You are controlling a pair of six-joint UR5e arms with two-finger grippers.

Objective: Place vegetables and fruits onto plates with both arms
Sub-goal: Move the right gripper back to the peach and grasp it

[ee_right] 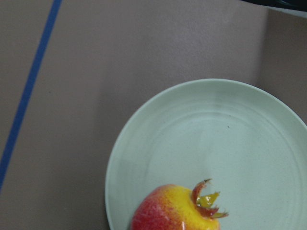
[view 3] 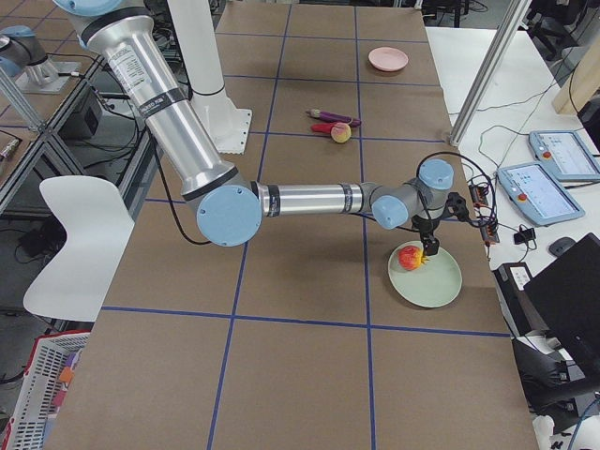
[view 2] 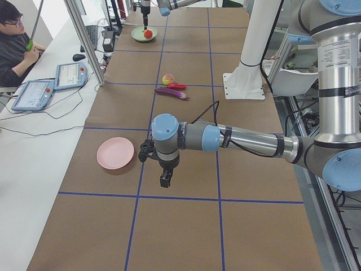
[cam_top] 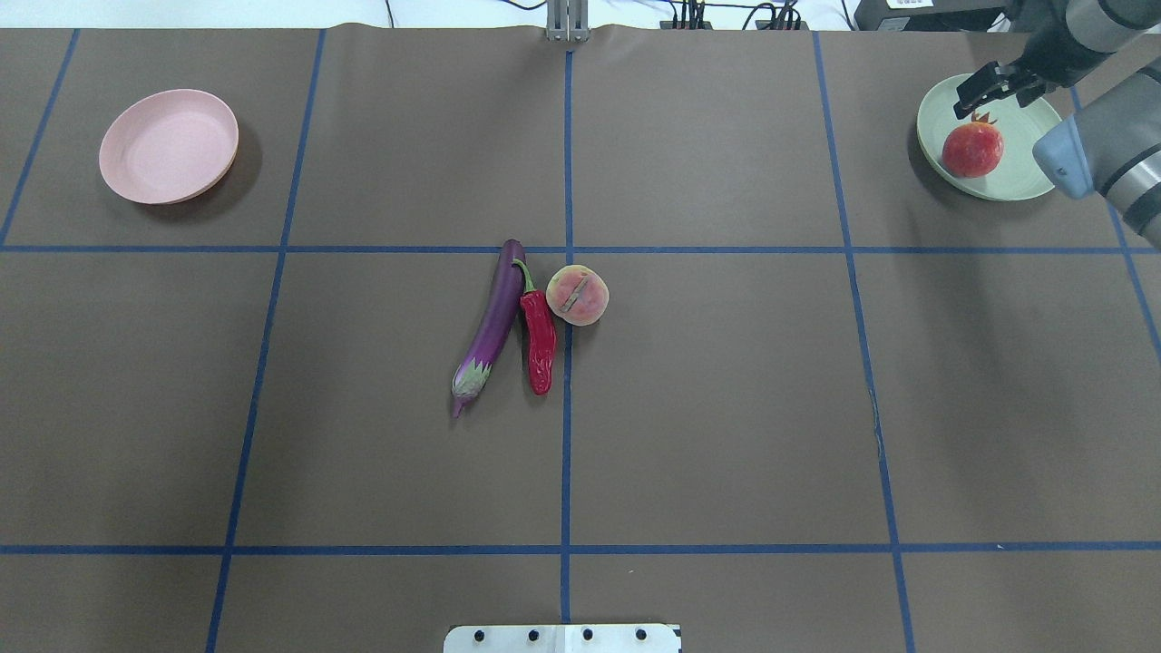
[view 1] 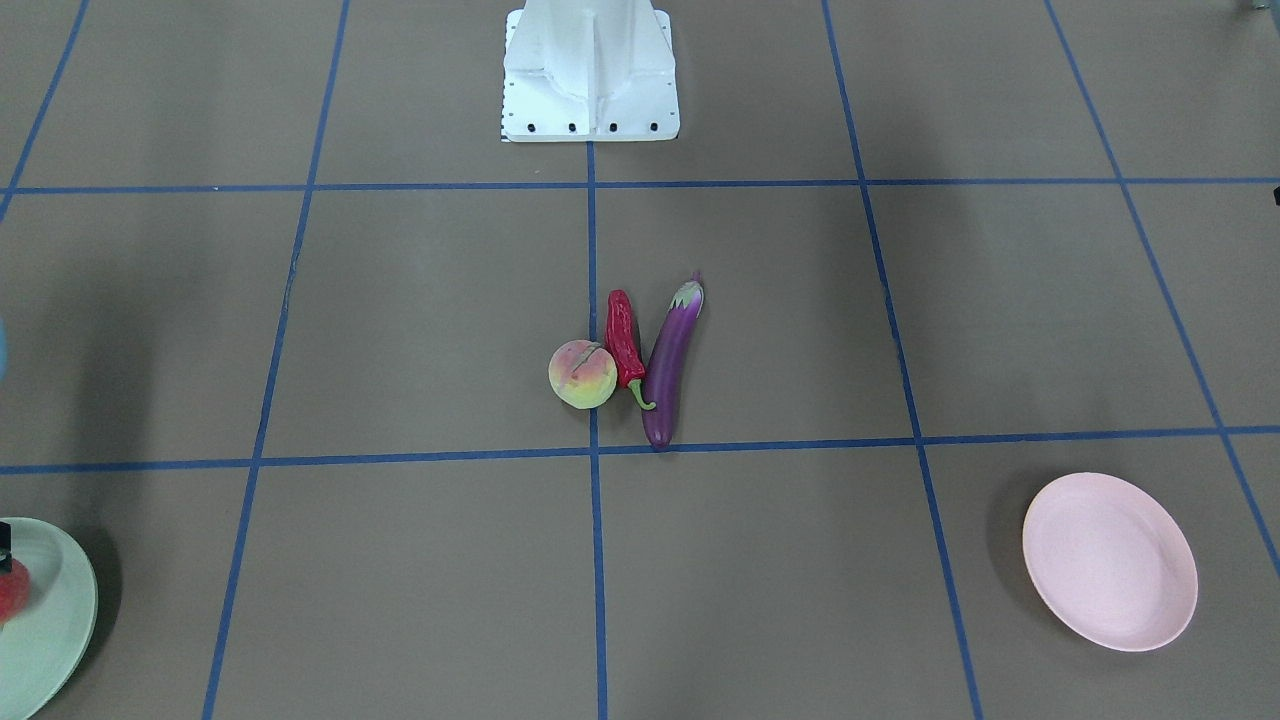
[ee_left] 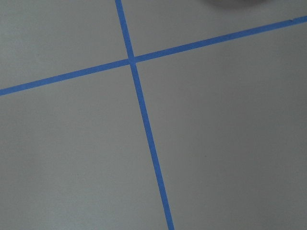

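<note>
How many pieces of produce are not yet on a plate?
3: the peach, chili pepper and eggplant, side by side at the table's centre. The pomegranate already sits on the green plate; the pink plate is empty.

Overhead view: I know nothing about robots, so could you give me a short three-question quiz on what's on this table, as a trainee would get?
1. True or false: the pink plate holds a fruit.
2. What lies on the green plate? A) a banana B) the pomegranate C) nothing
3. Fill in: between the eggplant and the peach lies the ____.

Key: 1 false; 2 B; 3 chili pepper.
</note>
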